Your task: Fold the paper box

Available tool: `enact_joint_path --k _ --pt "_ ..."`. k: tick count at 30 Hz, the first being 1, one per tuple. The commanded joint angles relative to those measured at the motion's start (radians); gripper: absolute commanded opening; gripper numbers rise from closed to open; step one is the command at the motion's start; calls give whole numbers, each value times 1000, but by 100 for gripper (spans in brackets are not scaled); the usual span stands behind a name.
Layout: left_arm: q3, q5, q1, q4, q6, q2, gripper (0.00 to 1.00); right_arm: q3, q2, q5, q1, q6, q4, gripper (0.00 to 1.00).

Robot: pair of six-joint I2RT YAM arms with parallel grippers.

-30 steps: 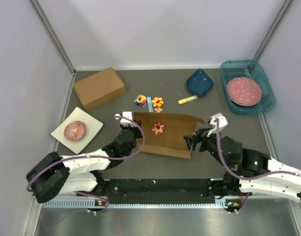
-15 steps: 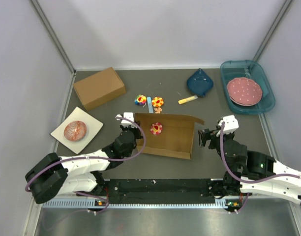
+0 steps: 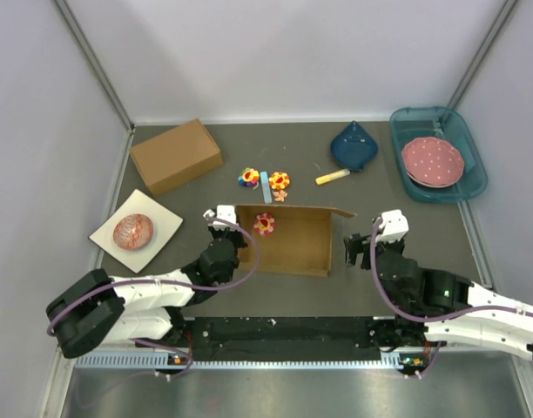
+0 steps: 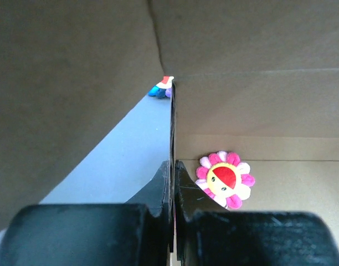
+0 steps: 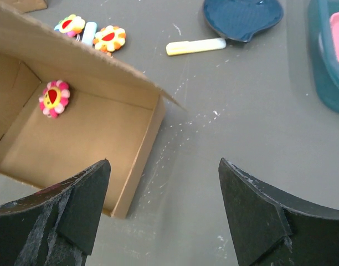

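Observation:
The paper box (image 3: pixel 293 248) is a shallow brown cardboard tray in the middle of the table, open on top, with its far flap standing up. A pink flower toy (image 3: pixel 265 224) lies inside at the far left corner. My left gripper (image 3: pixel 236 233) is shut on the box's left wall; in the left wrist view the wall's thin edge (image 4: pixel 172 127) runs up from between the pressed fingers (image 4: pixel 161 185). My right gripper (image 5: pixel 164 162) is open over bare table just right of the box's right wall (image 5: pixel 142 158), touching nothing.
A chunkier brown box (image 3: pixel 176 155) stands at the far left, with a white plate (image 3: pixel 134 230) nearer. Two flower toys (image 3: pixel 249 177) (image 3: pixel 279 180), a yellow marker (image 3: pixel 332 177) and a blue dish (image 3: pixel 354 146) lie behind the paper box. A teal bin (image 3: pixel 462 187) holding a pink plate sits far right.
My right gripper has drawn back from the box's right wall and stands clear of it. The box has squared up and shifted slightly left. The left gripper keeps its hold.

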Motion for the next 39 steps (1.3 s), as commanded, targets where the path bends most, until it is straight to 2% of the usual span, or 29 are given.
enact_joint_path --k 1,7,11,12,15,19,22,26,31,34,35,39 --pt "-33 -63 -5 24 25 30 0 -32 11 -53 13 51 37 80" --pt "-33 -81 -15 73 45 61 0 -89 53 31 12 27 119 78" --pt "-36 -92 -20 105 60 81 0 -193 39 76 14 -151 416 76" --pt "-36 -93 -22 108 65 83 0 -215 40 80 13 -188 560 77" --pt "-35 -93 -22 113 72 84 0 -278 63 84 12 -318 787 77" --pt "-32 -92 -22 104 79 80 0 -336 122 74 5 -521 1027 77" --pt "-27 -87 -22 81 74 72 0 -364 174 70 -26 -601 1156 78" --pt "-22 -78 -23 55 69 58 0 -404 200 15 -84 -644 1259 79" --pt "-16 -74 -22 44 79 52 0 -390 195 -50 -139 -577 1212 76" --pt "-13 -67 -22 36 80 52 0 -375 188 -81 -144 -543 1161 66" --pt "-13 -67 -22 36 82 50 0 -371 183 -90 -144 -530 1147 60" --pt "-10 -64 -22 36 82 50 0 -361 165 -145 -144 -457 1060 49"
